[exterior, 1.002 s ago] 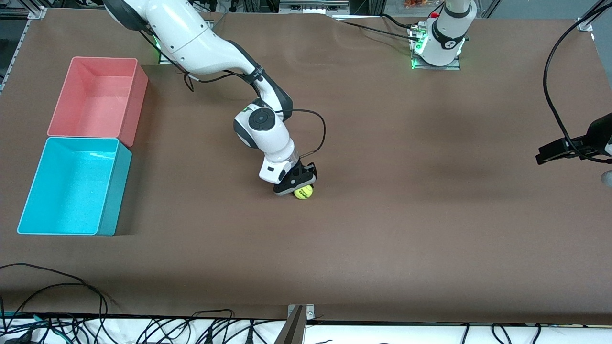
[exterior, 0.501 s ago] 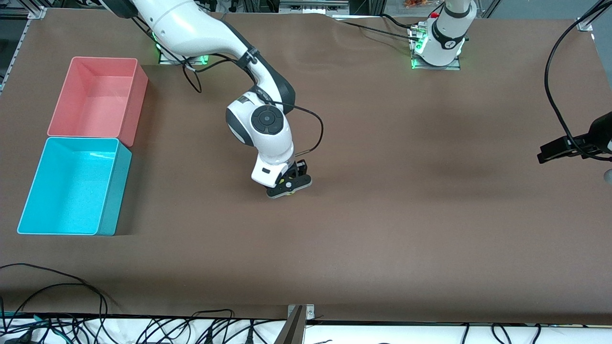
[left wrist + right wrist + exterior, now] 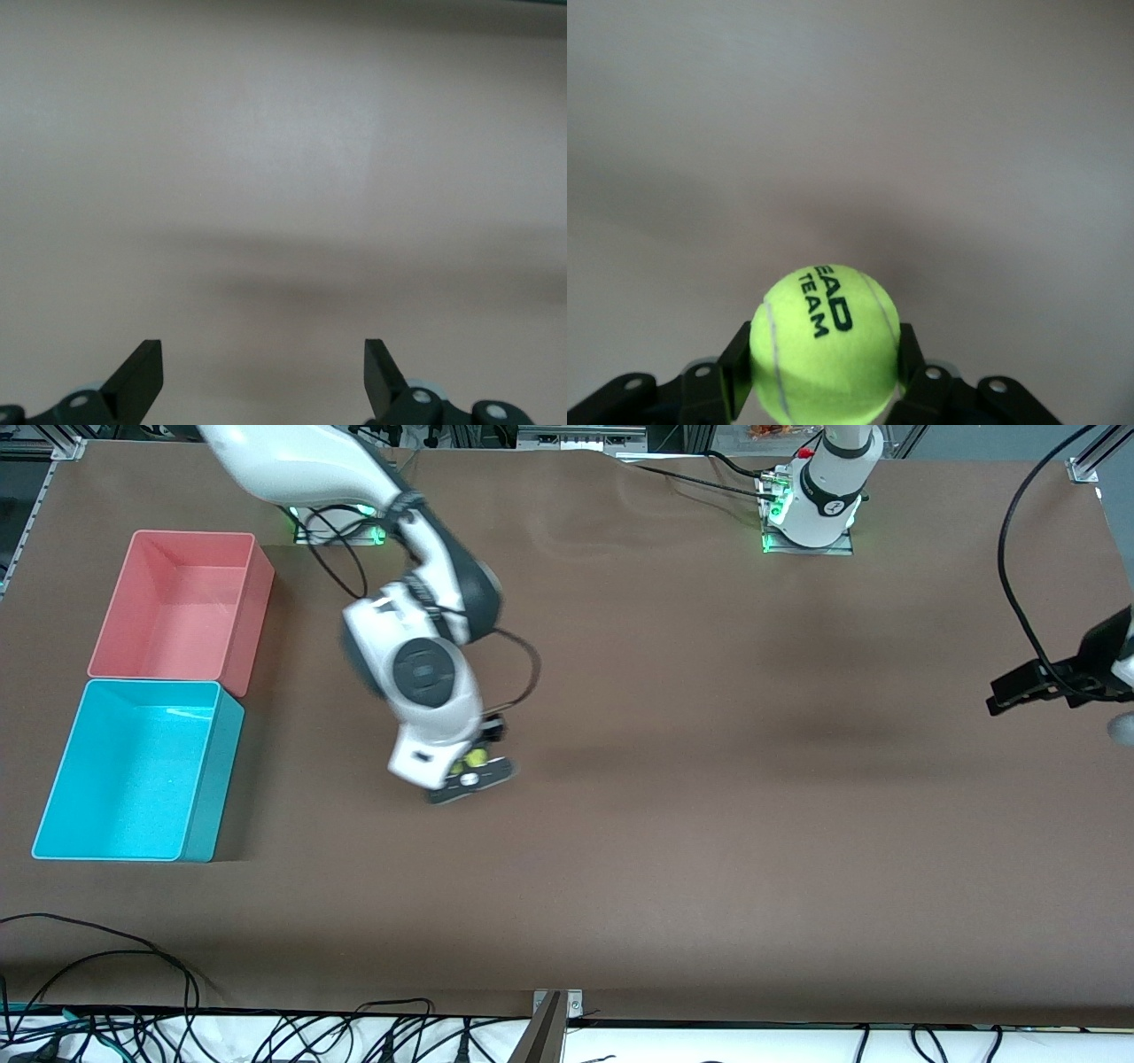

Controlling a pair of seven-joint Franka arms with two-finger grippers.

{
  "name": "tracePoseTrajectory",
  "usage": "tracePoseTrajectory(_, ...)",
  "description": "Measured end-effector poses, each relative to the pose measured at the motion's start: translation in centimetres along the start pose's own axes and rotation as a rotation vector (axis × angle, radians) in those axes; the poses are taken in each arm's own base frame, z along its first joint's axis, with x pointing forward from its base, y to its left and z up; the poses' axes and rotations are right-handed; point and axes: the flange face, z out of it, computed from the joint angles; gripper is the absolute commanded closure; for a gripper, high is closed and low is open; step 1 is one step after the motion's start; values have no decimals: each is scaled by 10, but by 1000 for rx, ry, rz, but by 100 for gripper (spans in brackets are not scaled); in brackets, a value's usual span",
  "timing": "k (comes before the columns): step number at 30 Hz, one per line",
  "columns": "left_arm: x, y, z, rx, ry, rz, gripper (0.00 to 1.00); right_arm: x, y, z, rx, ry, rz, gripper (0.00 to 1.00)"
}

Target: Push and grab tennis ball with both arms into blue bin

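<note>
My right gripper (image 3: pixel 469 766) is shut on the yellow-green tennis ball (image 3: pixel 475 757), held in the air over the brown mat. In the right wrist view the tennis ball (image 3: pixel 825 341) fills the gap between both black fingers (image 3: pixel 735 367). The blue bin (image 3: pixel 199 771) stands at the right arm's end of the table, nearer the front camera than the pink bin. My left gripper (image 3: pixel 263 372) is open over bare mat, with nothing between its fingers. In the front view the left gripper (image 3: pixel 1032 689) shows at the left arm's end of the table.
A pink bin (image 3: pixel 252 602) of the same size stands next to the blue one, nearer the robot bases. A black cable (image 3: pixel 1019 602) hangs down to the left arm's hand. More cables (image 3: pixel 133 957) lie along the table's front edge.
The right arm has lifted the tennis ball off the mat and carried it toward the blue bin. The left arm has hardly moved.
</note>
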Motion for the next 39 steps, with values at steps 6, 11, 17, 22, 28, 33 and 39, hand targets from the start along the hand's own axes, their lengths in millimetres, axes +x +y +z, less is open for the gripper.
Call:
tracePoseTrajectory(6,-12,0,-5,7,16,-2,0,-22,63,-47,-16,-63,64,70)
tracePoseTrajectory(11,-12,-2,-6,6,23,-6,0,-35,80,-58,-38,-111,94,70)
tracePoseTrajectory(17,-11,-7,-7,6,29,-14,0,-60,135,-80,-66,-183,165,70)
tracePoseTrajectory(22,-12,-7,-12,6,39,-15,0,-82,194,-83,-59,-219,205,70)
tracePoseTrajectory(28,-15,-10,-17,11,49,-22,0,-115,276,-68,-31,-265,235,71)
tracePoseTrajectory(33,-15,-6,-18,29,50,-26,0,-138,334,-46,-13,-282,288,71)
tracePoseTrajectory(39,-17,5,-18,17,47,-13,0,-148,362,-10,-19,-268,308,71)
